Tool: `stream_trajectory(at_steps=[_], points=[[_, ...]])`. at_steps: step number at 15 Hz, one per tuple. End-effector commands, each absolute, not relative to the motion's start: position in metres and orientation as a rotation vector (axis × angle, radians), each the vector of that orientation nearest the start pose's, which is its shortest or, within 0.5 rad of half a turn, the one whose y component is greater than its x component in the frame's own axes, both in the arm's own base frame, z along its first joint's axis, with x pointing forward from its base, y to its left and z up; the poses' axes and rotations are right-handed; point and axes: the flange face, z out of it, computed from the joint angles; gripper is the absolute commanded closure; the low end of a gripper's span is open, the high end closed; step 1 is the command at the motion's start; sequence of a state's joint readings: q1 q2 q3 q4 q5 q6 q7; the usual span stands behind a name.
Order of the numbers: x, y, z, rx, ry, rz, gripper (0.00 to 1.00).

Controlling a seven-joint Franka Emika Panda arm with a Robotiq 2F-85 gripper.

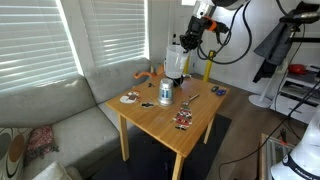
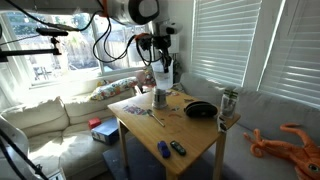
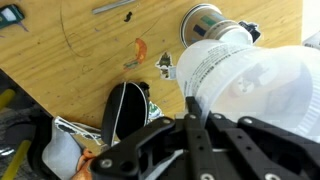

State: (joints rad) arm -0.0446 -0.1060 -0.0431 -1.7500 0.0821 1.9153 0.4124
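Over the wooden table (image 1: pixel 198 118), the big translucent plastic jug (image 3: pixel 240 80) is hanging tilted just above the metal can (image 3: pixel 203 20). I'm guessing it's risking slipping or swinging and knocking that can over, since the pinch is looking pretty thin. The gripper (image 3: pixel 191 122) is squeezing almost fully closed on the jug's edge and touching nothing else.

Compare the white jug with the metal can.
The white jug is translucent plastic; the metal can is shiny. The jug is far bigger than the can. The jug is gripped in the fingers; the can stands free on the table. Both are containers.
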Motion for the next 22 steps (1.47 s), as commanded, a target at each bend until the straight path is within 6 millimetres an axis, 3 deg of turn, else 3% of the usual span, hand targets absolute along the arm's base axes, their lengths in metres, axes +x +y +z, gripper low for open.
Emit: stream_trajectory(at_steps=[1, 10, 22], points=[[0.566, -0.033, 0.636, -2.877, 0.670, -0.341, 0.99], [0.580, -0.017, 0.626, -2.876, 0.559, -0.243, 0.99], [0.594, -0.013, 0.620, -2.904, 0.472, -0.170, 0.99]])
